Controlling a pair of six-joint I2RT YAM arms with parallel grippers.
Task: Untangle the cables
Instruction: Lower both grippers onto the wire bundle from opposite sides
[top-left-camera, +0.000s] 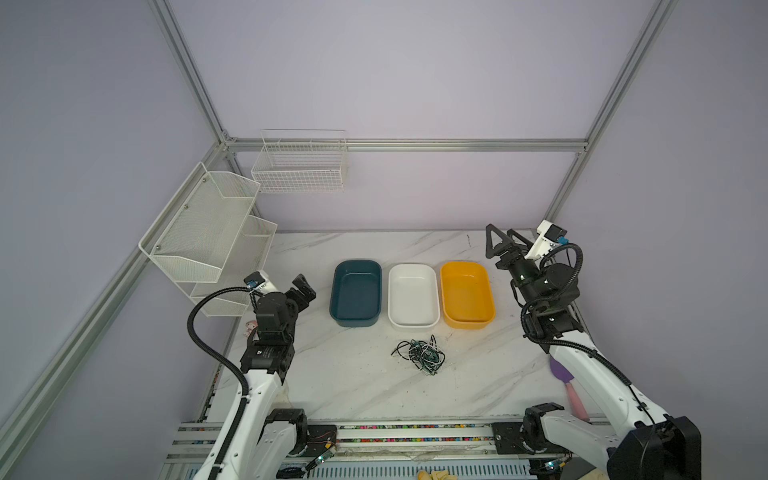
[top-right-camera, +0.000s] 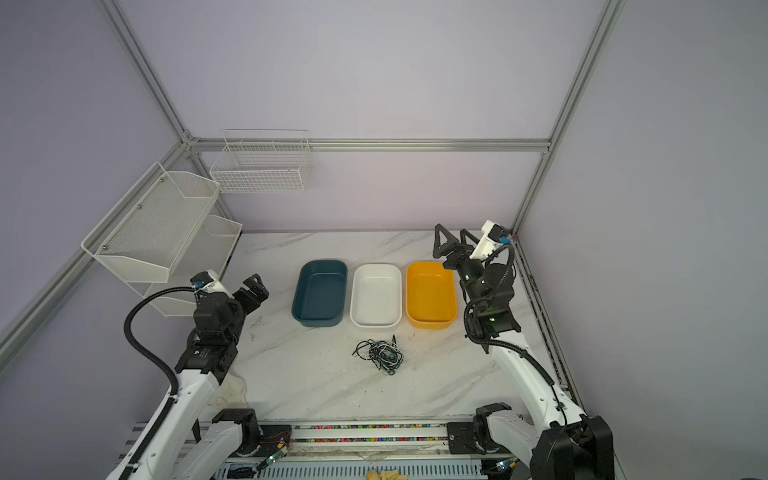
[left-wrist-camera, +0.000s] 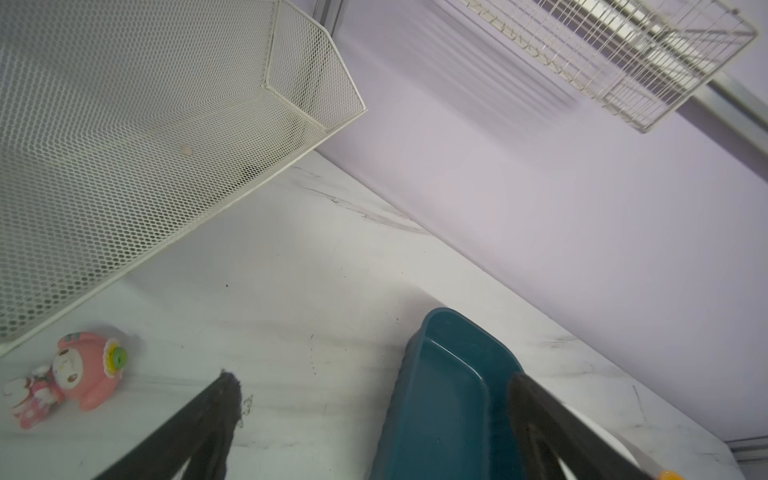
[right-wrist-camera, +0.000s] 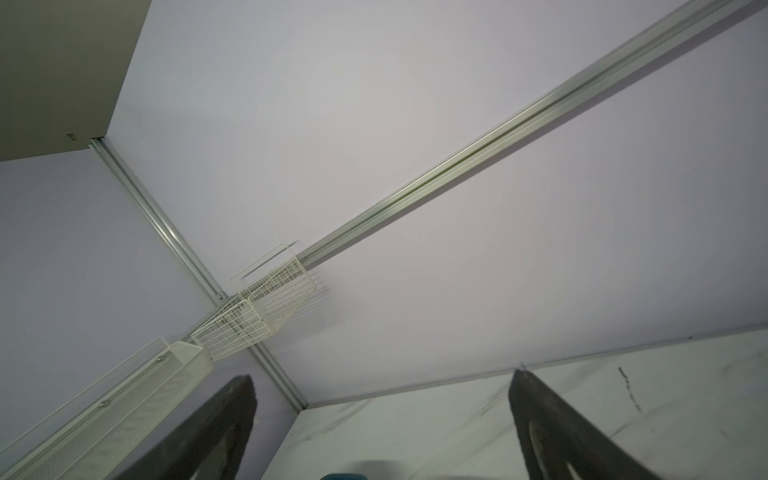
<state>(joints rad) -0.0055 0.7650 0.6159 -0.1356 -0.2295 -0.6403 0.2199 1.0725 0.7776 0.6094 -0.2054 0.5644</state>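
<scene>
The cables lie in one tangled knot of thin black, white and dark green wires on the marble table, just in front of the white tub, in both top views. My left gripper hovers open at the left, near the dark teal tub, well away from the knot. My right gripper is raised at the back right, open and empty, pointing toward the back wall. Neither wrist view shows the cables.
Three tubs stand in a row behind the knot: dark teal, white, yellow. White mesh shelves and a wire basket hang at the back left. A pink toy and a purple spatula lie at the table's sides.
</scene>
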